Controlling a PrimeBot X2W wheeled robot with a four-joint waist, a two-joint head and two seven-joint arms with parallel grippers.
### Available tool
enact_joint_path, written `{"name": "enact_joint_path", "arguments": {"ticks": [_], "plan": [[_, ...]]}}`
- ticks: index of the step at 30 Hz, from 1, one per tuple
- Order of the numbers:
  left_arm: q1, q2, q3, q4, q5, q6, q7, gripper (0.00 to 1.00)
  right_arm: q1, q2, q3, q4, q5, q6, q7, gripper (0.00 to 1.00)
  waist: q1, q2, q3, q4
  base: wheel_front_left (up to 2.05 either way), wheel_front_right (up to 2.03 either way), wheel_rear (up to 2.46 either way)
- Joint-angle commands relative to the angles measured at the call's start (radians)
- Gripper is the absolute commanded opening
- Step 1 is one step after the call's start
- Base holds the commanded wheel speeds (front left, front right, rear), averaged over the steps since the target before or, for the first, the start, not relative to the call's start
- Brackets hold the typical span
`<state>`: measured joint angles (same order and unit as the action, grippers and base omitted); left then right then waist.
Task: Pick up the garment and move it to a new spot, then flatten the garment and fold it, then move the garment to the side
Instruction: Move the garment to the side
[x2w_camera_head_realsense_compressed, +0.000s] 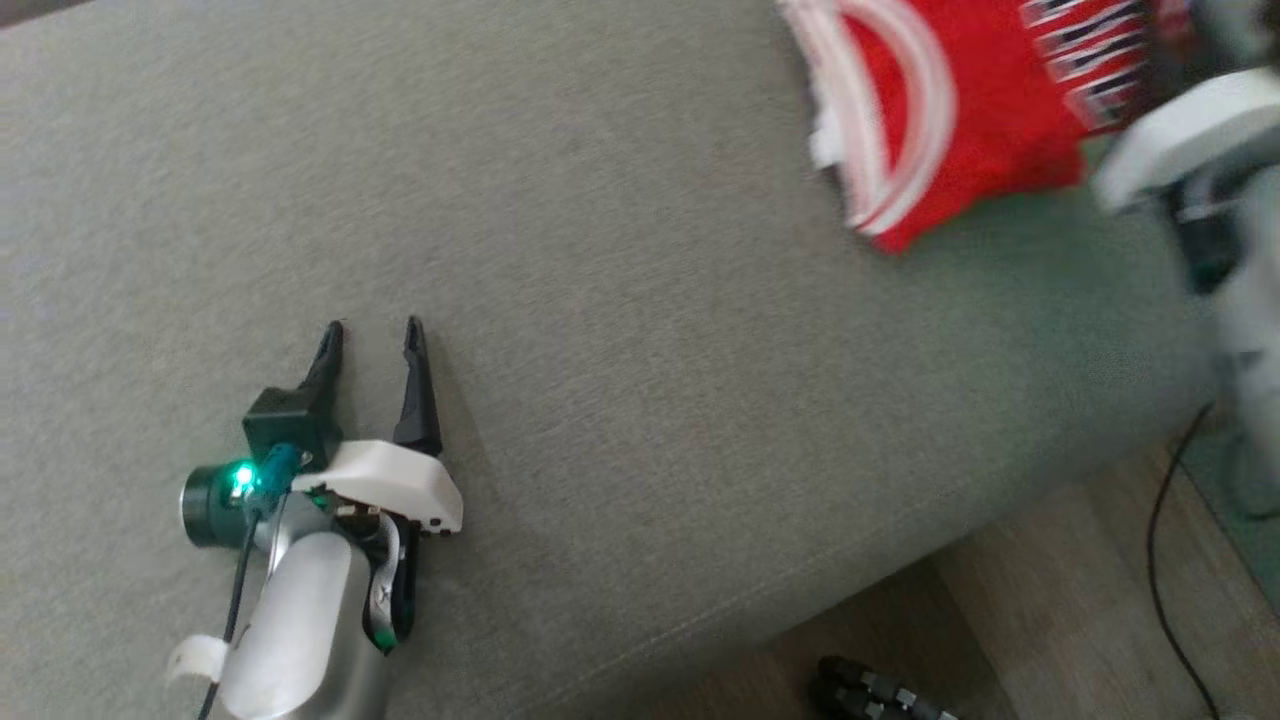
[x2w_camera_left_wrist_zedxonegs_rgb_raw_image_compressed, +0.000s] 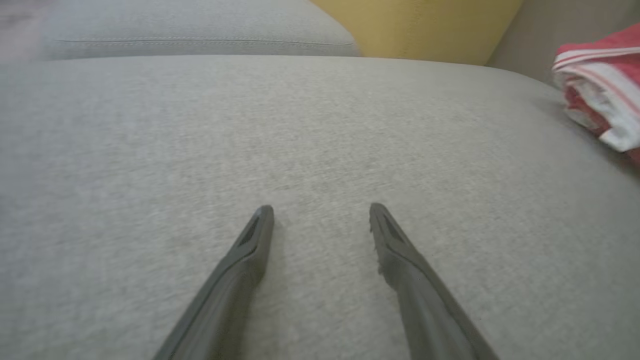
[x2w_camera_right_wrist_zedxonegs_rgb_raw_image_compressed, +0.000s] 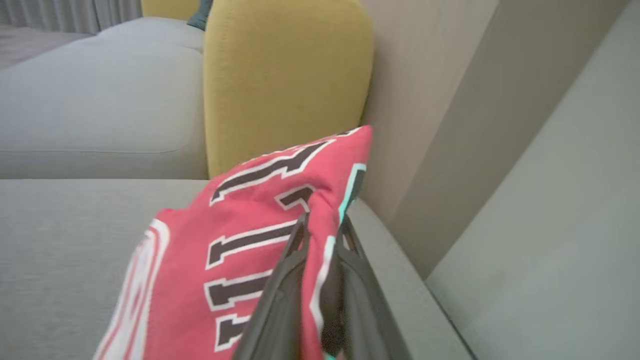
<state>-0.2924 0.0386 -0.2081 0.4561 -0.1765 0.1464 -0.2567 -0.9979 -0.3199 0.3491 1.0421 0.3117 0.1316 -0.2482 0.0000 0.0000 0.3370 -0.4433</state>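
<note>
The garment (x2w_camera_head_realsense_compressed: 960, 110) is a folded red jersey with white trim and dark lettering, hanging a little above the grey cushion at the far right. My right gripper (x2w_camera_right_wrist_zedxonegs_rgb_raw_image_compressed: 322, 225) is shut on the garment (x2w_camera_right_wrist_zedxonegs_rgb_raw_image_compressed: 260, 225), pinching its edge between both fingers. In the head view only that arm's blurred pale wrist (x2w_camera_head_realsense_compressed: 1180, 130) shows beside the cloth. My left gripper (x2w_camera_head_realsense_compressed: 372, 335) rests low over the bare cushion at the lower left, open with nothing between its fingers (x2w_camera_left_wrist_zedxonegs_rgb_raw_image_compressed: 255, 235). The garment (x2w_camera_left_wrist_zedxonegs_rgb_raw_image_compressed: 605, 95) appears at the right edge of the left wrist view.
The grey sofa cushion (x2w_camera_head_realsense_compressed: 600, 300) spreads across the scene, its front edge running diagonally at the lower right. Beyond it is wooden floor (x2w_camera_head_realsense_compressed: 1050, 610) with a black cable (x2w_camera_head_realsense_compressed: 1160, 560). A yellow cushion (x2w_camera_right_wrist_zedxonegs_rgb_raw_image_compressed: 285, 80) stands against the beige wall behind the seat.
</note>
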Motion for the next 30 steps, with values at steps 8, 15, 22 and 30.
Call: {"name": "enact_joint_path", "arguments": {"ticks": [8, 15, 22, 30], "plan": [[0.003, 0.012, 0.073, -0.033, 0.023, 0.024, -0.005, 1.00, 0.021, -0.017, -0.231, -0.091, -0.204, -0.001, -0.013, 1.00, 0.0000, 0.0000, 0.009, 0.044, 0.00, 0.00, 0.00], [0.033, 0.012, 0.091, -0.068, 0.008, 0.053, -0.005, 1.00, 0.165, 0.118, -0.290, -0.266, -0.276, -0.001, -0.013, 1.00, 0.0000, 0.0000, -0.033, 0.097, 0.00, 0.00, 0.00], [0.061, 0.012, 0.081, -0.090, -0.002, 0.071, -0.005, 1.00, 0.336, 0.211, -0.242, -0.357, -0.230, -0.001, -0.014, 1.00, 0.0000, 0.0000, -0.068, 0.206, 0.00, 0.00, 0.00], [0.113, 0.012, 0.079, -0.117, -0.026, 0.099, -0.005, 1.00, 0.476, 0.251, -0.237, -0.379, -0.204, -0.001, -0.014, 1.00, 0.0000, 0.0000, -0.109, 0.319, 0.00, 0.00, 0.00]]}}
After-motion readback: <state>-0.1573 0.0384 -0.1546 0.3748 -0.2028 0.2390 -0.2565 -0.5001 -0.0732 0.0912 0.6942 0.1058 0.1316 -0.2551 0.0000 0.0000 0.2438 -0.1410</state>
